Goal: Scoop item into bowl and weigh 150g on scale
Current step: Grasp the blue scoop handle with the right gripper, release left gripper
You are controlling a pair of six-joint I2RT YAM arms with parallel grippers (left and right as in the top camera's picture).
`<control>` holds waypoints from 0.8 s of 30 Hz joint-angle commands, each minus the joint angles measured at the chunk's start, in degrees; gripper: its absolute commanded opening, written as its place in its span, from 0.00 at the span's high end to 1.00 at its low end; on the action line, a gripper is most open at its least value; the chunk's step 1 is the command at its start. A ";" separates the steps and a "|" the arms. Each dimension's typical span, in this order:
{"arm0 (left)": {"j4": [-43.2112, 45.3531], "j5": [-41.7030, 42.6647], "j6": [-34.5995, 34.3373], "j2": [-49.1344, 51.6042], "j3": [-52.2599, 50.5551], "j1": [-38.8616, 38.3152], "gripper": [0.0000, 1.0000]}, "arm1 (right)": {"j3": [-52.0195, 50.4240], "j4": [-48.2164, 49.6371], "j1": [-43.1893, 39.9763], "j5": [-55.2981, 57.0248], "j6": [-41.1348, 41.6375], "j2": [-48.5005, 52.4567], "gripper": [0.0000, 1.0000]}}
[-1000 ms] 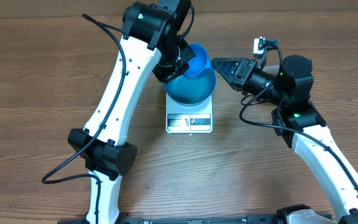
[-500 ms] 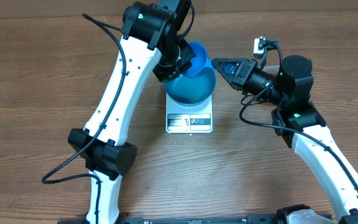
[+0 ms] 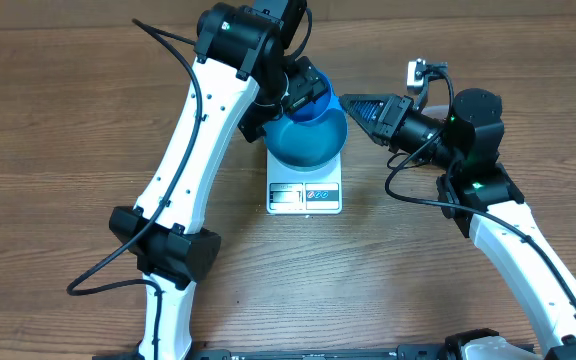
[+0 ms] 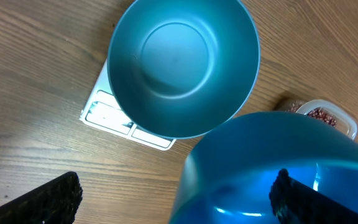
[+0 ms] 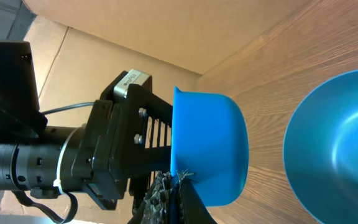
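Note:
The empty blue bowl (image 3: 308,142) (image 4: 182,62) (image 5: 340,149) stands on the white scale (image 3: 305,195) (image 4: 112,112). A small blue scoop (image 3: 318,97) (image 4: 278,168) (image 5: 210,146) hangs over the bowl's far rim. My right gripper (image 3: 346,102) (image 5: 179,182) is shut on the scoop's edge from the right. My left gripper (image 3: 304,90) (image 4: 178,186) is open wide at the scoop, its fingers (image 4: 48,199) apart from it on the left side. Red-brown beans (image 4: 321,114) lie in a clear tub (image 4: 347,124) beyond the scoop.
Bare wooden table surrounds the scale. The left arm (image 3: 198,150) reaches over the table's back left and the right arm partly hides the tub from above. A cardboard wall (image 5: 135,31) stands behind the table.
My left gripper has opened and let go of the scoop. My right gripper has closed fully on the scoop's edge. The bowl and scale have not moved.

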 commanded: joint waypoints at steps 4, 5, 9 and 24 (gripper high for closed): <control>2.08 -0.31 7.76 -7.23 1.20 0.68 0.00 | 0.94 -4.28 0.15 3.15 -2.58 -0.39 0.96; 2.49 -0.31 8.59 -8.68 1.20 0.68 0.00 | 0.94 -4.90 0.15 3.48 -2.60 -0.39 0.96; 3.43 -1.44 11.78 -13.11 1.20 0.68 0.00 | 0.92 -5.57 0.15 3.52 -4.17 -0.39 0.96; 1.16 -19.10 22.12 -22.91 1.18 0.68 0.01 | 1.27 -8.28 0.20 6.05 -11.45 -0.92 0.96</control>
